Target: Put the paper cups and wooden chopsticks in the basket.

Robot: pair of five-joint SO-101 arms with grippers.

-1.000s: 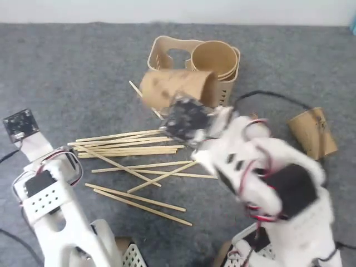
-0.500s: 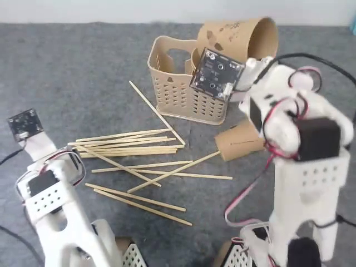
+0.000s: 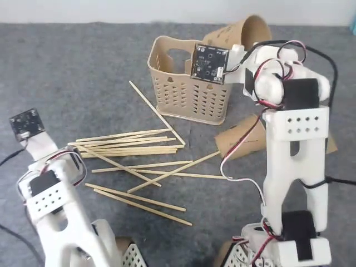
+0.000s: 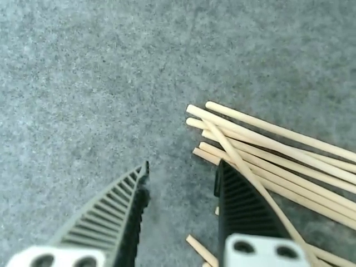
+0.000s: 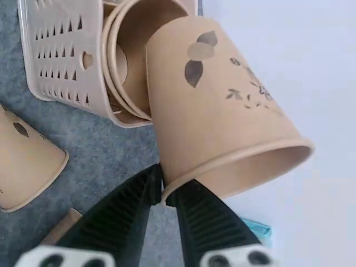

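Observation:
My right gripper [image 5: 164, 194] is shut on the rim of a brown paper cup [image 5: 219, 119] with a leaf print, held tilted above the beige slotted basket [image 5: 53, 50]. Stacked cups [image 5: 125, 61] sit inside that basket. From above, the held cup [image 3: 239, 32] hangs over the basket [image 3: 186, 97] at its far right corner. Another cup [image 3: 242, 138] lies on its side on the grey carpet to the basket's right. Wooden chopsticks [image 3: 133, 147] lie scattered in the middle. My left gripper [image 4: 181, 181] stands open low over the carpet, by the chopstick ends [image 4: 222, 133].
The right arm's tall white body [image 3: 295, 161] rises in front of the lying cup. Part of a further cup [image 3: 331, 146] peeks out behind it. A lone chopstick [image 3: 156, 111] lies by the basket's left side. Grey carpet lies open at the left and far side.
The right arm has carried the leaf-print cup from in front of the basket right and back over its far right corner. The left arm has stayed still.

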